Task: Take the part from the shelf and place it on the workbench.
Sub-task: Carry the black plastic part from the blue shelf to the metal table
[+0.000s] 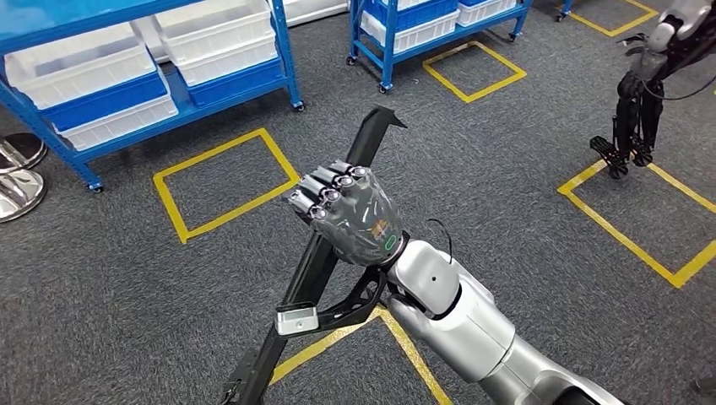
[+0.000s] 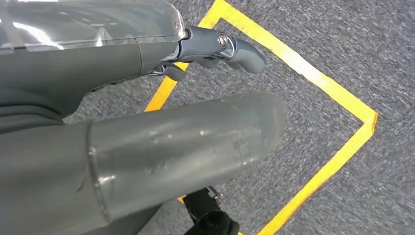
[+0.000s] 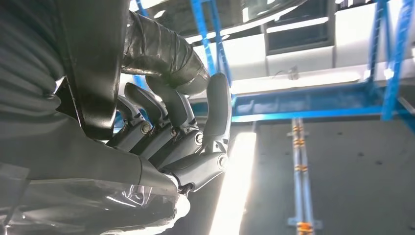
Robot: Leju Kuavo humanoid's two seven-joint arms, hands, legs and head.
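Part [image 1: 317,261]: long black bar, held mid-length in right hand [image 1: 350,211], fingers wrapped tight around it, ends pointing 1 and 7 o'clock over the floor. Left hand [image 2: 147,142] holds nothing, fingers loosely apart. Keep the grip firm and swing slowly so the ends clear the shelf [image 1: 169,76] at 10 o'clock. Bench not visible.

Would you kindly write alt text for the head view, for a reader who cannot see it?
The robot's right hand grips a long black part held slanted above grey carpet marked with yellow tape squares. Blue shelving with white bins stands at the upper left, and a dark legged robot at the upper right.
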